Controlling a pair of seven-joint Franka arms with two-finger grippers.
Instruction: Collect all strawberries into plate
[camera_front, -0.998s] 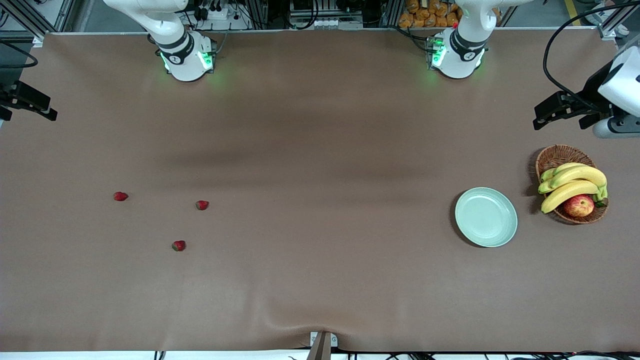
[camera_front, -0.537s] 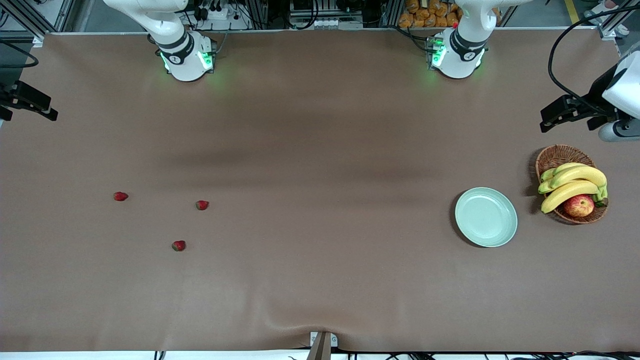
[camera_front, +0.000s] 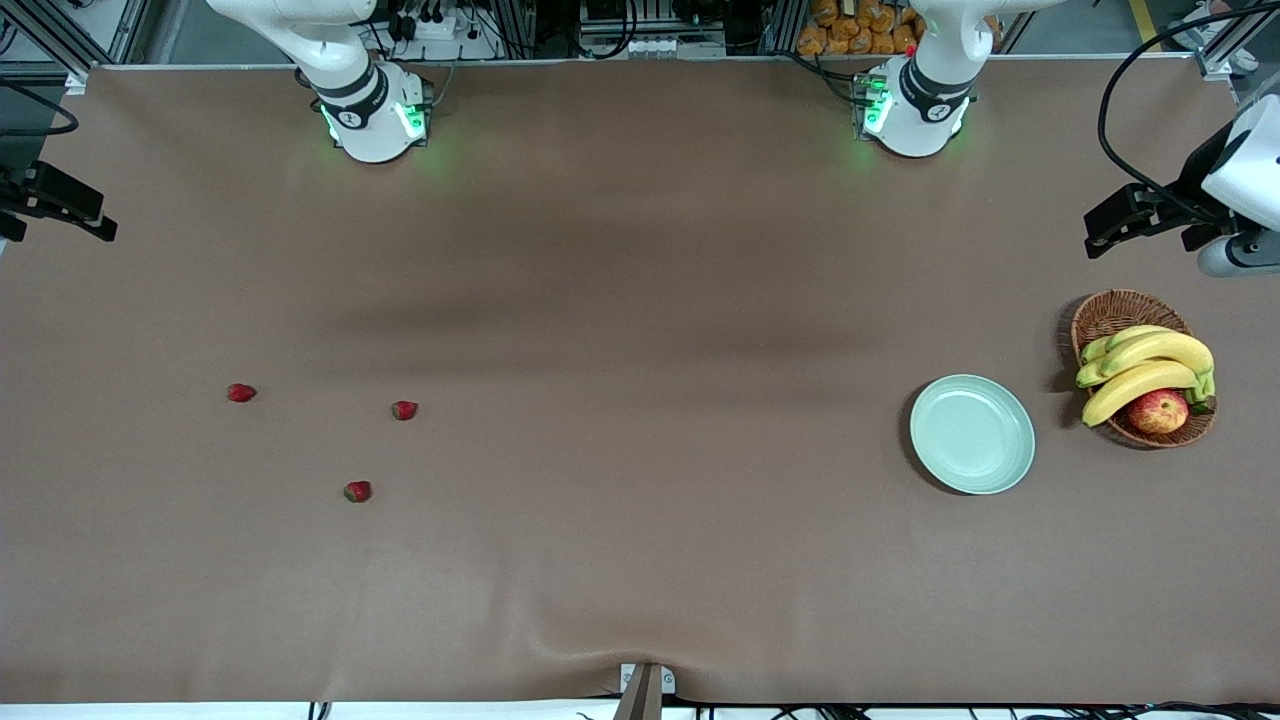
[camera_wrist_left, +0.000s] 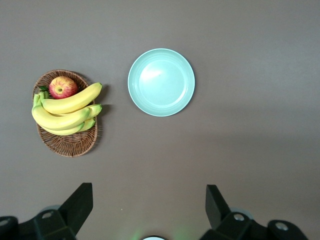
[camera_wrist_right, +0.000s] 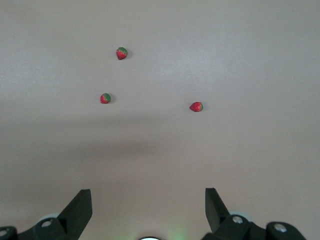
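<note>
Three small red strawberries lie on the brown table toward the right arm's end: one (camera_front: 241, 393), one (camera_front: 404, 410), and one (camera_front: 357, 491) nearest the front camera. The right wrist view shows all three (camera_wrist_right: 121, 53) (camera_wrist_right: 105, 98) (camera_wrist_right: 196, 106). The pale mint-green plate (camera_front: 972, 434) sits empty toward the left arm's end and also shows in the left wrist view (camera_wrist_left: 161, 82). My left gripper (camera_front: 1140, 232) (camera_wrist_left: 148, 200) is open and empty, high above the table edge near the basket. My right gripper (camera_front: 45, 215) (camera_wrist_right: 148, 202) is open and empty, high at the right arm's end.
A brown wicker basket (camera_front: 1110, 312) (camera_wrist_left: 70, 145) with bananas (camera_front: 1145, 365) and a red-yellow apple (camera_front: 1158, 411) stands beside the plate, at the left arm's end. The table cover bulges slightly at the front edge (camera_front: 600, 655).
My left gripper has drifted slightly outward toward the left arm's end of the table. The right gripper, the strawberries and the plate have not moved.
</note>
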